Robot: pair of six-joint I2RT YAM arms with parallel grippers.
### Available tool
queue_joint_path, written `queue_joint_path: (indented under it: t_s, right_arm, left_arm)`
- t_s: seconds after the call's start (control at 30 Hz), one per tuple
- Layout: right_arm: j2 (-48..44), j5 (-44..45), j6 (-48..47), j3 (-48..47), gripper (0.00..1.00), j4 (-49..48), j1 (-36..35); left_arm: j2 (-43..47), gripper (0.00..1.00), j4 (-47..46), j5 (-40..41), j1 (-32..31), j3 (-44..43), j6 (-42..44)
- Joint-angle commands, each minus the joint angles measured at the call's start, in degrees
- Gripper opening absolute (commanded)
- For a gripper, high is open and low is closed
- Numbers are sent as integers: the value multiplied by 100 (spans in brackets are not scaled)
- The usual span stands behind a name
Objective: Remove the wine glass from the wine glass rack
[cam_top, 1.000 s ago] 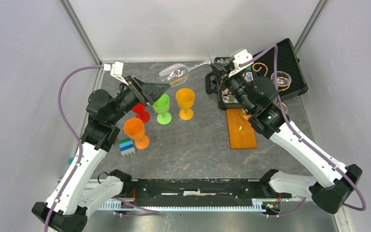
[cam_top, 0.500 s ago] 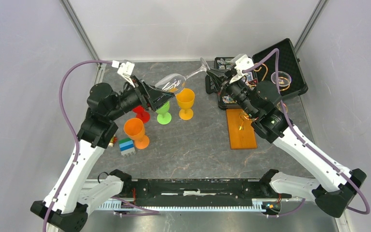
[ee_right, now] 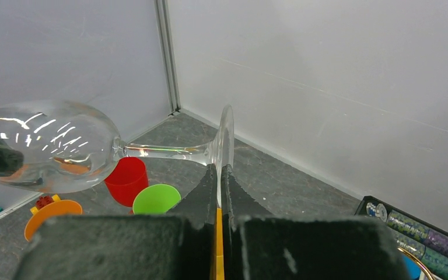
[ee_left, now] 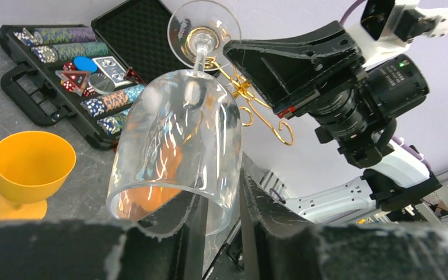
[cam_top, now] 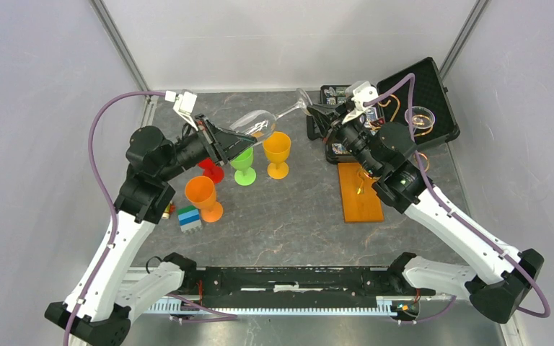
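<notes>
The clear wine glass (cam_top: 254, 122) hangs tilted in the air between my two arms, off the rack. My right gripper (cam_top: 310, 109) is shut on the rim of its round foot (ee_right: 226, 137). My left gripper (cam_top: 239, 139) is closing on the bowl's rim (ee_left: 181, 134), one finger inside the bowl and one outside. In the left wrist view the gripper (ee_left: 221, 189) sits at the rim's lower right. The wine glass rack stands under the right arm, with a wooden base (cam_top: 361, 198) and gold curled wire (ee_left: 256, 111). It holds another clear glass.
Below the glass stand plastic goblets: yellow (cam_top: 276, 148), green (cam_top: 242, 160), red (cam_top: 211, 167) and orange (cam_top: 202, 193). A stack of blocks (cam_top: 189, 218) lies near the orange one. An open black case (cam_top: 422, 90) with poker chips lies at the back right.
The right arm swung the glass bowl down and left. The left gripper moved to meet it and began to close from wide open onto the bowl's rim.
</notes>
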State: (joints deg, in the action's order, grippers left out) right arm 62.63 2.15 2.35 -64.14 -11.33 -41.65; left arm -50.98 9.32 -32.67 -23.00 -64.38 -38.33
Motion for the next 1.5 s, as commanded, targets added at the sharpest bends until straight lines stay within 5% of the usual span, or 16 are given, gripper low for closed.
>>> queue_joint_path:
  t_s: [0.0, 0.2, 0.43, 0.77, 1.1, 1.47]
  right_arm:
    - [22, 125, 241, -2, 0, -533, -27]
    - [35, 151, 270, 5, 0, -528, -28]
    - [52, 193, 153, -91, 1, -424, -28]
    - [-108, 26, -182, -131, 61, -278, -25]
    - [-713, 576, -1234, -56, 75, 261, -25]
    - [-1142, 2338, -2237, -84, 84, 901, -27]
  left_arm:
    - [144, 27, -432, 80, -15, -4, -279]
    - [124, 3, -449, 231, -18, 4, -260]
    - [200, 2, -175, 520, -19, -71, -18]
    - [158, 2, 1548, 1173, -18, -760, 1162]
    - [-283, 2, 4476, 371, -28, -1518, 2854]
    - [-1136, 2, 5316, 1759, -703, -1495, 2853]
